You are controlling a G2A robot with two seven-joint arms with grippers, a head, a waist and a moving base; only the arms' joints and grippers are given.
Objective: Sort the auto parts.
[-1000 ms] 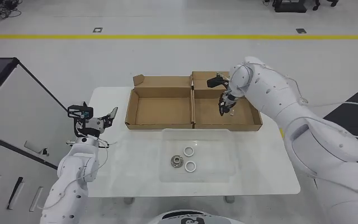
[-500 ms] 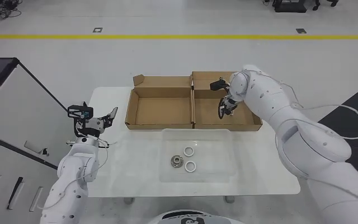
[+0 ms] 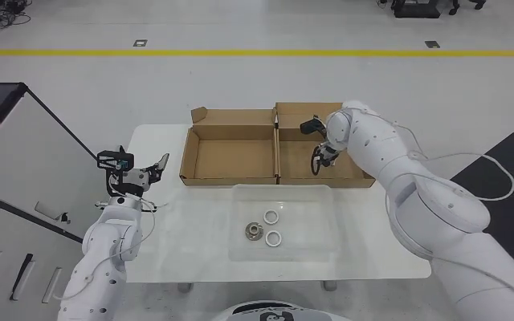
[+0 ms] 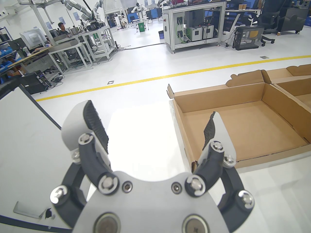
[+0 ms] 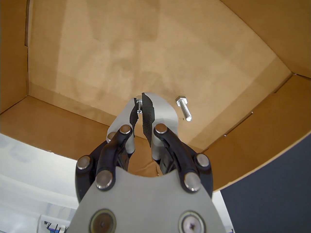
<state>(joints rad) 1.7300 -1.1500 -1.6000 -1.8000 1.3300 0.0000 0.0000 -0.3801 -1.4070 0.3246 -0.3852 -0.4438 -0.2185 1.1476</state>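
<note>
Inside the brown cardboard box [image 3: 363, 170] at one o'clock on the white table [image 3: 185, 241], we see our right gripper [image 5: 139, 105] clenched on a small silver bolt [image 5: 138, 102]. A second silver hex bolt [image 5: 184, 109] lies just beside it on the box floor. By the table's nine o'clock edge our left gripper [image 4: 150, 109] hangs released. At six o'clock, a clear plastic tray [image 3: 241, 241] holds two white rings [image 3: 271, 217] and a grey metal hub [image 3: 254, 232].

The left arm [image 3: 108, 249] and right arm [image 3: 426, 193] are smooth white shells. The left gripper [image 4: 150, 109] and right gripper [image 5: 140, 97] share silver fingers [image 4: 71, 127] lined with black ribbed pads [image 4: 96, 124]; behind the jaws, black links [image 4: 93, 156] meet a grey plate [image 4: 150, 200] at round silver screws [image 4: 108, 185].
</note>
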